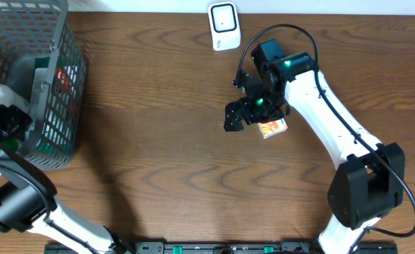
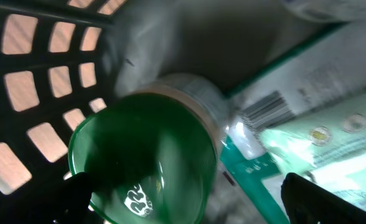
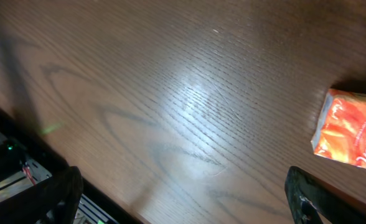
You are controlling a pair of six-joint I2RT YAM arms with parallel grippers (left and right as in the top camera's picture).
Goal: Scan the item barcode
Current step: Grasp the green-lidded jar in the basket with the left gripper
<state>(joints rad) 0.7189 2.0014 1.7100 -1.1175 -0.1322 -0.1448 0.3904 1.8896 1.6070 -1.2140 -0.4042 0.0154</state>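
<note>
A small orange packet (image 1: 272,128) lies flat on the wooden table, just right of my right gripper (image 1: 234,116). In the right wrist view the orange packet (image 3: 351,130) sits at the right edge, outside the open right gripper (image 3: 183,205), which has only bare wood between its fingers. My left gripper (image 2: 192,202) is down inside the basket, open, with the green lid of a white container (image 2: 142,155) between its wide-spread fingers and not clamped. A white-and-green pack (image 2: 307,99) printed with a barcode (image 2: 267,109) lies beside the container. The white scanner (image 1: 224,26) stands at the table's far edge.
The grey wire basket (image 1: 52,63) fills the far left corner, with the left arm (image 1: 6,116) reaching into it. Its black mesh wall (image 2: 33,81) is close on the left of the left gripper. A black rail (image 1: 214,247) runs along the front edge.
</note>
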